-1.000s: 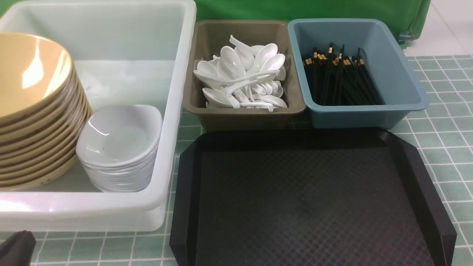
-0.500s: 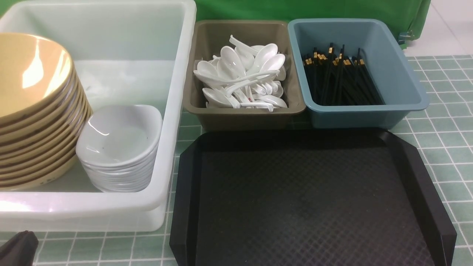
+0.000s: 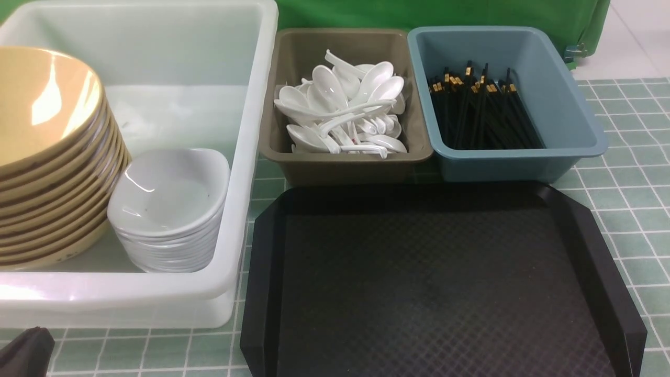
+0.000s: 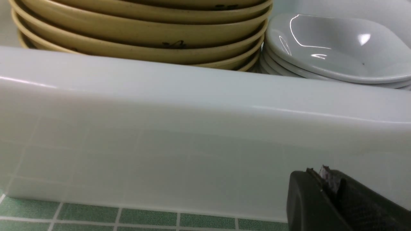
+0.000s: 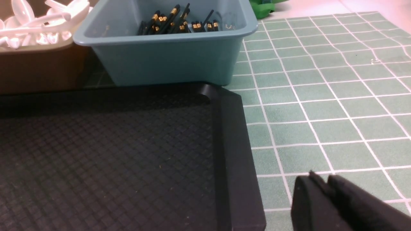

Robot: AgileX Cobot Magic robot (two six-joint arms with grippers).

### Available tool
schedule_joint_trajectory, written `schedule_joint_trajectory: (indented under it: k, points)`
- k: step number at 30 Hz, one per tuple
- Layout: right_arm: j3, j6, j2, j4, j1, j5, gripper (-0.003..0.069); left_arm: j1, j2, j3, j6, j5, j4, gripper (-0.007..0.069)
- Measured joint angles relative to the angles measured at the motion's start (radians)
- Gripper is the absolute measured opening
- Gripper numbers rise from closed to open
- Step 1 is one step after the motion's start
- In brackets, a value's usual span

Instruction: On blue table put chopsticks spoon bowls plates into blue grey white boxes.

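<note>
On the blue table (image 3: 628, 199) the white tub (image 3: 256, 157) holds a tilted stack of tan bowls (image 3: 47, 131) and a stack of white plates (image 3: 167, 199). White spoons (image 3: 345, 104) are heaped in the grey bin (image 3: 345, 165). The blue bin (image 3: 570, 104) holds black chopsticks (image 3: 481, 112). My left gripper (image 4: 324, 175) is shut and empty, low before the tub's near wall (image 4: 192, 128); only its tip (image 3: 26, 348) shows in the front view. My right gripper (image 5: 321, 179) hovers over bare tiles beside the black tray, jaws together with nothing between them.
A black textured tray (image 3: 434, 283) lies in front of the grey and blue bins, with nothing on it. Its raised rim (image 5: 234, 154) runs just beside my right gripper. Green cloth (image 3: 445, 13) hangs behind the bins.
The left gripper's tip has edged slightly to the right at the bottom-left corner of the front view. Nothing else has moved.
</note>
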Motion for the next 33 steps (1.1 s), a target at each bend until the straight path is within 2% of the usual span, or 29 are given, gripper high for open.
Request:
schedule_joint_trajectory:
  k: [33]
  points:
    - [0.000, 0.000, 0.000, 0.000, 0.000, 0.000, 0.0121, 0.000, 0.000, 0.000, -0.005, 0.000, -0.003, 0.0005]
